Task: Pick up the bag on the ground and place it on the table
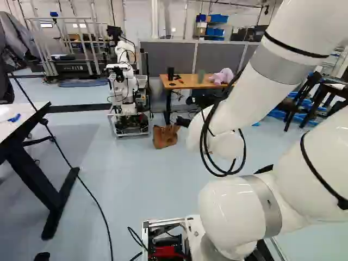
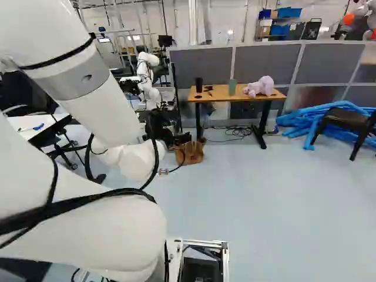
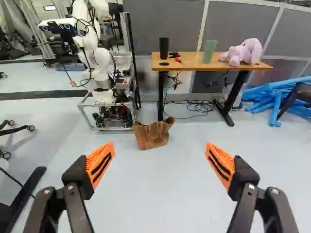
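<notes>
In the right base view my gripper (image 2: 167, 134) shows as a dark shape at the arm's end, its fingertips not clear. The wrist view shows the gripper (image 3: 160, 162) open wide, with nothing between its orange pads. Ahead of it on the floor stands the brown bag (image 3: 152, 135), some distance beyond the fingertips and touched by neither. In the left base view the bag (image 1: 165, 136) is near the middle. The wooden-topped table (image 3: 189, 63) stands behind the bag and to its right.
On the table are a dark cup (image 3: 164, 48), a green cup (image 3: 209, 51) and a pink plush toy (image 3: 242, 52). Another robot (image 3: 101, 73) stands left of the table. Cables (image 3: 197, 106) lie under it; blue tubes (image 3: 277, 98) and a dark chair are to its right.
</notes>
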You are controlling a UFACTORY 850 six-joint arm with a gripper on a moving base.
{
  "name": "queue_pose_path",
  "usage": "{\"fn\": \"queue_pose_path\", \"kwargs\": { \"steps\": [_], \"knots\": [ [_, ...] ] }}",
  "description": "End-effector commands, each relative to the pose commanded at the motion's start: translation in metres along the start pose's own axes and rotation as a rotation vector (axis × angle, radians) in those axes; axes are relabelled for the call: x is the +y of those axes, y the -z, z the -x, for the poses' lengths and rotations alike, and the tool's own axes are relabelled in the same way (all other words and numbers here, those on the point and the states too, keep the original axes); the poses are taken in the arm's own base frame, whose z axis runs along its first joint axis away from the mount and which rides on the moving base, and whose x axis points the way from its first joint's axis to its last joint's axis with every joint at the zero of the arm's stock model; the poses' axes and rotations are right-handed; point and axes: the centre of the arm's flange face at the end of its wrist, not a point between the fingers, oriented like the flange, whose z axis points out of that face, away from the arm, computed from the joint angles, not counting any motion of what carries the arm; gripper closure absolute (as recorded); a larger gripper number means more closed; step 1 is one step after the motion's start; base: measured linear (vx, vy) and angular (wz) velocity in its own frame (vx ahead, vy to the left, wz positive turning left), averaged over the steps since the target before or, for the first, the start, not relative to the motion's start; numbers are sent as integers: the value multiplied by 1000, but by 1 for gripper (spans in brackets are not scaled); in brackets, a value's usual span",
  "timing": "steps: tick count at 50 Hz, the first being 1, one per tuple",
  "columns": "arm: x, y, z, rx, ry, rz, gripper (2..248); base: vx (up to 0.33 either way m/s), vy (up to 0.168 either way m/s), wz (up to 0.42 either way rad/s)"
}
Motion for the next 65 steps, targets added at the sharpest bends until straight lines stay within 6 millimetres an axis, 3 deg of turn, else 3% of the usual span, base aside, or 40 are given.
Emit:
{"fn": "queue_pose_path", "kwargs": {
  "steps": [65],
  "knots": [
    [0, 0, 0, 0, 0, 0, 3, 0, 0, 0]
  ]
}}
